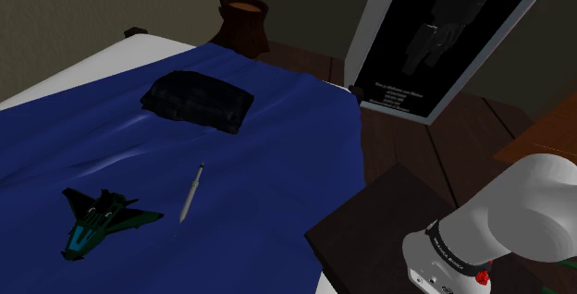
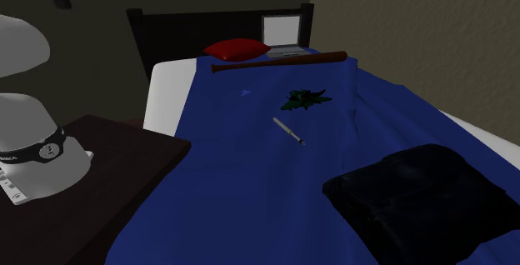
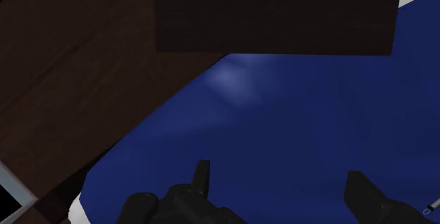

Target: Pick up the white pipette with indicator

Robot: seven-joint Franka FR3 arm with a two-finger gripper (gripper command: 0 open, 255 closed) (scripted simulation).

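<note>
Jaws: standing wide apart, gripping nothing, readied for the grasp, I judge; I am holding them over the blue bedspread point(image 1: 277, 135); the pipette point(image 1: 191, 192) is lying flat there, near the toy jet point(image 1: 97, 218).

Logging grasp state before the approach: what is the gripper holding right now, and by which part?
Nothing: the fingers stand open over the blue cover; the pipette lies on it, untouched.

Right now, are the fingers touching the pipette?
Apart. In the wrist view the open fingers hang over the blue cover, and the pipette lies outside them, with cover showing between.
</note>
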